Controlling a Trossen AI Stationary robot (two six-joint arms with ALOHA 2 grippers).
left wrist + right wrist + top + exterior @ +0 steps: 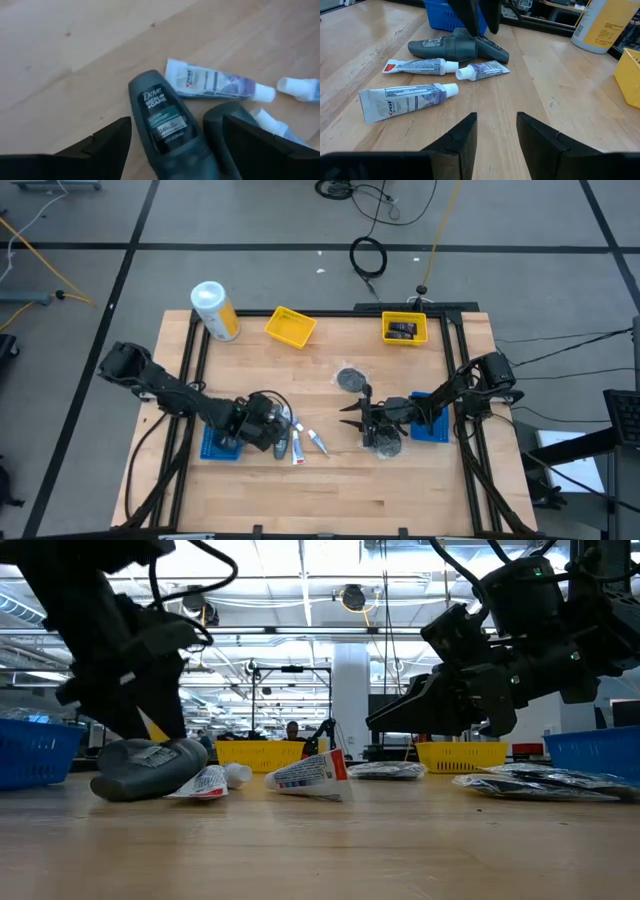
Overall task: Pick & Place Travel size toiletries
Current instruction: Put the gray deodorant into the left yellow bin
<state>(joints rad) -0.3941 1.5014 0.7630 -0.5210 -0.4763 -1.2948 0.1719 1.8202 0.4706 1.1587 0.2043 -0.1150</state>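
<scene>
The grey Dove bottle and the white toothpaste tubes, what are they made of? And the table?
The grey bottle looks like smooth, slightly shiny plastic with a printed label. The toothpaste tubes look like soft plastic: flat crimped ends, wrinkled sides, hard white caps. The table seems to be pale wood, with grain lines and plank seams showing.

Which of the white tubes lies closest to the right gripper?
The largest tube, lying apart from the other two tubes, which sit against the grey bottles.

Bare worktop (330, 500) lies open along the near edge. Between the arms, three white tubes (305, 442) and two grey bottles (281, 446) clutter the left tool's (277, 430) path; wrapped discs (351, 379) crowd the right.
</scene>
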